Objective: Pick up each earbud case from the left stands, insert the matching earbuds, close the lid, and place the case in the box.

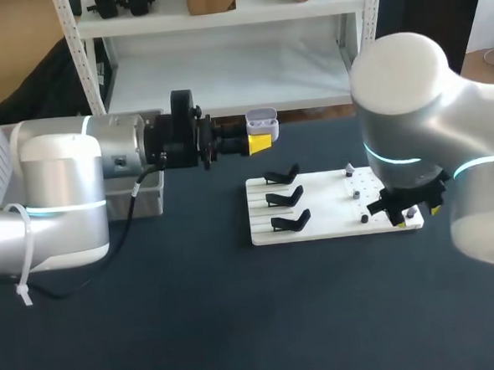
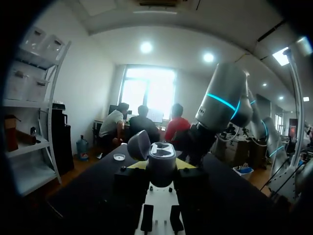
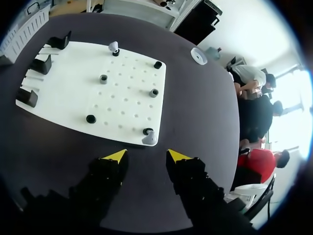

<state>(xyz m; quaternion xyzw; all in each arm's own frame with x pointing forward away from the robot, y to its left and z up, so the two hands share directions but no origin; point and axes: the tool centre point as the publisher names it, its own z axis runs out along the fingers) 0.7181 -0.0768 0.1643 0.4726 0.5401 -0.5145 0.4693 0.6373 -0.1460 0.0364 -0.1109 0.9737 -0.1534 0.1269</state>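
3 stands (image 1: 284, 198) block board (image 1: 323, 201) left part; scattered pegs (image 3: 103, 79) right part, wide gaps between.

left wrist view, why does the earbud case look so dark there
Left wrist view: the earbud case in the left hand is backlit by the bright window behind it, so its near side falls in shade. Head view: even light, the same case shows pale and plain.

The earbud case (image 1: 261, 117) sits in the left end effector (image 1: 259, 139), behind the board (image 1: 324, 207).
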